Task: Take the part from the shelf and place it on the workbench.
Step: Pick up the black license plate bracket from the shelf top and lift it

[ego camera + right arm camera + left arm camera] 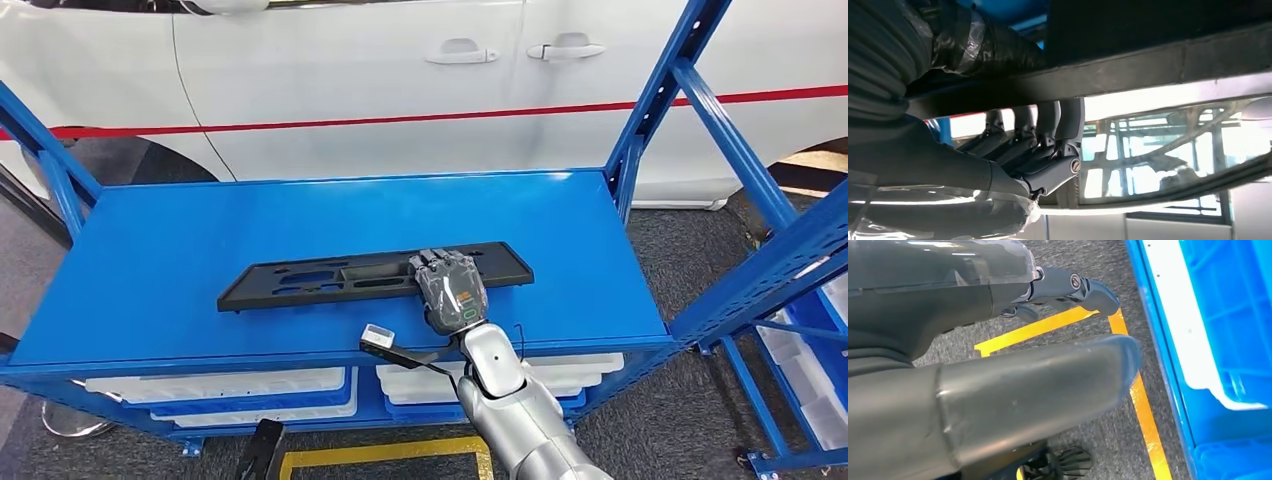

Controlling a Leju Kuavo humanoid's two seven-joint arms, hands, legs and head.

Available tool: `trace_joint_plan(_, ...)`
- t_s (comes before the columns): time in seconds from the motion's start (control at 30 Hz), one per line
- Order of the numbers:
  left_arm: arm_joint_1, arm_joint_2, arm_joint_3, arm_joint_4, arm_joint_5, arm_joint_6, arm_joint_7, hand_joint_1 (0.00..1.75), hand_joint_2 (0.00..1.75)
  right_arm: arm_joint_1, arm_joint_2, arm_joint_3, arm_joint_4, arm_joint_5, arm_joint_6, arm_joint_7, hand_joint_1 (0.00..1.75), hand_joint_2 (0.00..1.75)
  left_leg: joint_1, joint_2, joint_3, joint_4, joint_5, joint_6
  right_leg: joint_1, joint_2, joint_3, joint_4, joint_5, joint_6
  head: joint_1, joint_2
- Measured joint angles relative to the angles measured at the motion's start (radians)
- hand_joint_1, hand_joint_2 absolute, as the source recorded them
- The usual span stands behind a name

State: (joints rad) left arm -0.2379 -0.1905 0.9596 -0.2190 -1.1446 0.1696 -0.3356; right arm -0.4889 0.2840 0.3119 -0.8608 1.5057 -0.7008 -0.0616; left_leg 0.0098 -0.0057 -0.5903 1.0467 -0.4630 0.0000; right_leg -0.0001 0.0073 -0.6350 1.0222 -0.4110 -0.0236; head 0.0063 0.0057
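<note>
Clearly the long black plastic trim panel is held just above mid-shelf, car door at twelve o'clock; right hand curls over its right section. Left hand hangs slack, holding nothing. Probably light, stiffish yet whippy; grip nearer centre

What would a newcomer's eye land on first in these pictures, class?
First, the long flat black plastic part held just above the bright blue metal shelf top, with the robot's right hand on its near edge, fingers hooked over it. Behind stands a white car with a red stripe.
</note>
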Motion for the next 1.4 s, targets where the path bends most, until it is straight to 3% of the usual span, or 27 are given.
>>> trace_joint_plan(0.03,-0.002,0.0,0.001,0.0,0.002,0.004,0.0,0.0,0.0,-0.002,0.0,-0.001,-0.006,-0.003,0.0,-0.001,1.75,1.75,0.0,0.0,0.014,-0.035,0.012,0.012,0.002,0.0,-0.002,0.002,-0.001,0.008,0.0,0.0)
trace_joint_plan(0.1,-0.003,-0.001,0.003,0.0,0.003,0.009,0.0,0.0,0.0,-0.004,0.0,-0.005,-0.013,-0.009,0.0,-0.004,1.75,1.75,0.004,0.001,0.017,-0.043,0.02,0.026,0.001,-0.001,-0.012,0.027,-0.021,0.018,0.0,0.0)
trace_joint_plan(0.2,-0.005,-0.002,0.005,0.0,0.004,0.011,0.0,0.0,0.0,-0.004,-0.002,-0.013,-0.018,-0.014,0.0,-0.009,1.75,1.75,0.005,0.003,0.015,-0.047,0.026,0.037,-0.004,-0.002,-0.084,0.192,-0.111,0.028,0.001,0.0)
trace_joint_plan(0.27,-0.003,-0.002,0.006,0.0,0.004,0.012,0.0,0.0,0.0,0.001,-0.004,-0.019,-0.019,-0.02,0.0,-0.019,1.75,1.75,0.004,0.003,0.013,-0.045,0.026,0.037,-0.007,-0.002,-0.12,0.273,-0.134,0.031,0.001,0.0)
trace_joint_plan(0.3,-0.002,-0.002,0.006,0.0,0.004,0.014,0.0,0.0,0.0,0.004,-0.005,-0.022,-0.022,-0.025,0.0,-0.028,1.75,1.75,0.004,0.002,0.013,-0.043,0.025,0.036,-0.008,-0.002,-0.112,0.261,-0.118,0.031,0.001,0.0)
trace_joint_plan(0.37,-0.001,-0.002,0.006,0.0,0.003,0.017,0.0,0.0,0.0,0.007,-0.006,-0.03,-0.032,-0.035,0.0,-0.045,1.75,1.75,0.004,0.001,0.013,-0.038,0.022,0.032,-0.011,-0.003,-0.05,0.145,-0.059,0.027,0.001,0.0)
trace_joint_plan(0.43,-0.002,-0.002,0.006,0.0,0.003,0.021,0.0,0.0,0.0,0.007,-0.005,-0.037,-0.043,-0.042,0.0,-0.055,1.75,1.75,0.001,-0.001,0.009,-0.031,0.017,0.022,-0.008,-0.002,0.005,0.04,-0.029,0.021,0.001,0.0)
trace_joint_plan(0.53,-0.001,-0.001,0.006,0.0,0.003,0.023,0.0,0.0,0.0,0.009,-0.005,-0.044,-0.05,-0.046,0.0,-0.057,1.75,1.75,0.0,-0.001,0.007,-0.031,0.016,0.006,-0.004,-0.001,0.016,0.013,-0.029,0.01,0.0,0.0)
trace_joint_plan(0.6,-0.001,-0.001,0.007,0.0,0.003,0.023,0.0,0.0,0.0,0.009,-0.004,-0.046,-0.054,-0.047,0.0,-0.057,1.75,1.75,0.002,0.0,0.0,-0.012,-0.002,-0.005,-0.007,-0.002,0.019,0.005,-0.025,-0.001,0.0,0.0)
trace_joint_plan(0.63,-0.002,-0.001,0.007,0.0,0.003,0.023,0.0,0.0,0.0,0.009,-0.003,-0.047,-0.057,-0.047,0.0,-0.057,1.75,1.75,0.002,0.0,-0.016,0.024,-0.025,-0.01,-0.009,-0.003,0.021,0.001,-0.023,-0.006,0.0,0.0)
trace_joint_plan(0.7,0.0,-0.001,0.007,0.0,0.003,0.023,0.0,0.0,0.0,0.011,-0.001,-0.048,-0.059,-0.047,0.0,-0.057,1.75,1.75,0.003,0.001,-0.075,0.151,-0.087,-0.018,-0.009,-0.004,0.022,0.0,-0.024,-0.013,0.0,0.0)
trace_joint_plan(0.77,0.003,-0.001,0.007,0.0,0.003,0.023,0.0,0.0,0.0,0.016,-0.001,-0.048,-0.059,-0.047,0.0,-0.057,1.75,1.75,0.004,0.001,-0.122,0.248,-0.113,-0.021,-0.007,-0.005,0.022,0.001,-0.025,-0.015,0.0,0.0)
trace_joint_plan(0.8,0.004,-0.001,0.007,0.0,0.003,0.023,0.0,0.0,0.0,0.018,-0.001,-0.048,-0.059,-0.047,0.0,-0.057,1.75,1.75,0.004,0.001,-0.122,0.245,-0.099,-0.02,-0.006,-0.004,0.022,0.002,-0.025,-0.015,0.0,0.0)
trace_joint_plan(0.83,0.004,-0.001,0.007,0.0,0.003,0.023,0.0,0.0,0.0,0.019,-0.001,-0.048,-0.06,-0.047,0.0,-0.059,1.75,1.75,0.003,0.001,-0.103,0.2,-0.067,-0.018,-0.006,-0.003,0.023,0.002,-0.026,-0.014,0.0,0.0)
trace_joint_plan(0.87,0.004,-0.001,0.007,0.0,0.003,0.026,0.0,0.0,0.0,0.019,0.0,-0.049,-0.062,-0.049,0.0,-0.064,1.75,1.75,0.003,0.001,-0.071,0.131,-0.029,-0.013,-0.006,-0.002,0.024,0.003,-0.026,-0.013,0.0,0.0)
trace_joint_plan(0.93,0.003,0.0,0.007,0.0,0.003,0.044,0.002,0.0,0.0,0.023,0.002,-0.059,-0.078,-0.063,0.0,-0.097,1.75,1.75,-0.001,0.001,-0.012,0.005,0.018,-0.002,-0.002,-0.001,0.024,0.005,-0.028,-0.008,0.0,0.0)
trace_joint_plan(0.97,0.003,0.0,0.007,0.0,0.003,0.057,0.002,0.0,0.0,0.028,0.006,-0.07,-0.093,-0.075,0.0,-0.124,1.75,1.75,-0.004,0.0,0.0,-0.023,0.022,0.003,0.0,-0.001,0.022,0.006,-0.028,-0.004,0.0,0.0)
trace_joint_plan(1.1,0.018,0.001,0.013,0.0,0.009,0.114,0.003,0.0,0.0,0.065,0.033,-0.127,-0.202,-0.158,0.0,-0.263,1.75,1.75,-0.001,0.0,0.007,-0.043,0.028,0.022,-0.002,-0.002,0.016,0.019,-0.04,0.016,0.0,0.0)
trace_joint_plan(1.13,0.023,0.001,0.014,0.0,0.006,0.129,0.003,0.0,0.0,0.077,0.038,-0.135,-0.246,-0.185,0.0,-0.295,1.75,1.75,0.002,0.001,0.009,-0.048,0.03,0.028,-0.002,-0.002,0.002,0.05,-0.061,0.021,0.0,0.0)
trace_joint_plan(1.2,0.036,0.001,0.015,0.0,-0.007,0.15,0.001,0.0,0.0,0.104,0.046,-0.139,-0.335,-0.214,0.0,-0.337,1.75,1.75,0.003,0.001,0.012,-0.05,0.031,0.035,-0.005,-0.002,-0.052,0.167,-0.124,0.029,0.001,0.0)
trace_joint_plan(1.27,0.051,0.001,0.015,0.0,-0.014,0.147,-0.002,0.0,0.87,0.138,0.05,-0.134,-0.413,-0.223,0.0,-0.361,1.75,1.75,0.003,0.001,0.012,-0.049,0.028,0.037,-0.009,-0.003,-0.105,0.275,-0.161,0.035,0.001,0.0)
trace_joint_plan(1.3,0.059,0.001,0.015,0.0,-0.012,0.134,-0.003,0.0,1.31,0.154,0.05,-0.128,-0.446,-0.227,0.0,-0.369,1.75,1.75,0.003,0.001,0.012,-0.048,0.027,0.037,-0.011,-0.003,-0.111,0.286,-0.154,0.037,0.001,0.0)
trace_joint_plan(1.33,0.066,0.0,0.015,0.0,-0.008,0.113,-0.003,0.0,1.75,0.167,0.049,-0.117,-0.477,-0.234,0.0,-0.372,1.75,1.75,0.003,0.0,0.013,-0.045,0.024,0.035,-0.014,-0.003,-0.096,0.253,-0.127,0.038,0.001,0.0)
trace_joint_plan(1.4,0.075,-0.002,0.016,0.0,-0.001,0.062,-0.008,0.0,1.75,0.182,0.043,-0.082,-0.532,-0.26,0.0,-0.364,1.75,1.75,0.003,-0.001,0.012,-0.035,0.016,0.028,-0.016,-0.005,-0.034,0.126,-0.066,0.036,0.001,0.0)
